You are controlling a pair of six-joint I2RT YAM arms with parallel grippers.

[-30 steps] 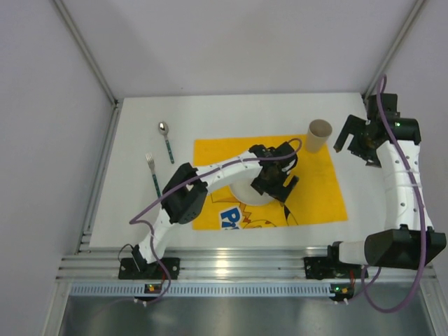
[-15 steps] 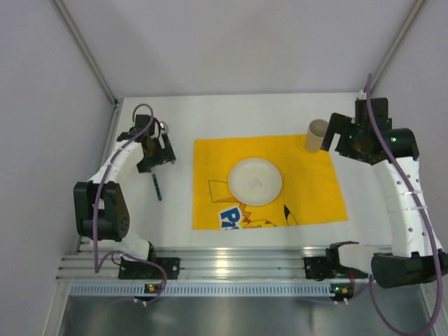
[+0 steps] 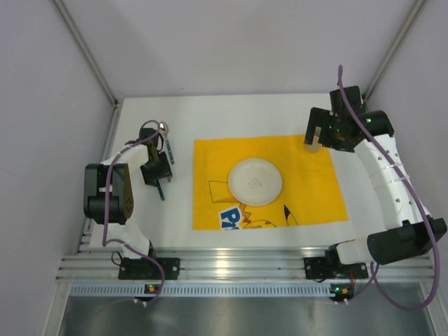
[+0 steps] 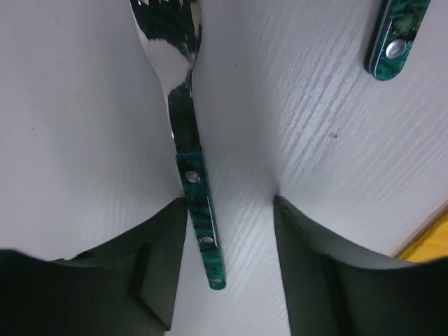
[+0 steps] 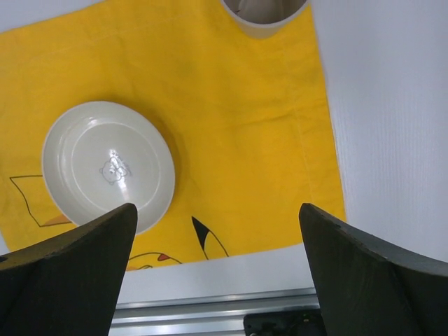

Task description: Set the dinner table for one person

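Note:
On the white dinner table (image 3: 231, 112) lies a yellow cartoon mat (image 3: 315, 189) with a white plate (image 3: 255, 181) in its middle. A green-handled fork (image 3: 160, 191) lies left of the mat. My left gripper (image 3: 157, 171) is low over it. In the left wrist view the fork (image 4: 190, 161) runs between the open jaws of the left gripper (image 4: 229, 210), near the left finger (image 4: 150, 259). A spoon (image 3: 166, 143) lies beside it. My right gripper (image 3: 320, 129) is open and empty, above a tan cup (image 3: 310, 143) at the mat's far right corner.
The ribbed aluminium rail (image 3: 224, 269) runs along the near edge. Grey walls and frame posts close in the left, back and right. In the right wrist view I see the plate (image 5: 108, 164), the cup's rim (image 5: 264, 17) and the rail (image 5: 210, 311).
My left arm swung from over the plate to the far left and came down over the fork. My right gripper moved left, over the cup.

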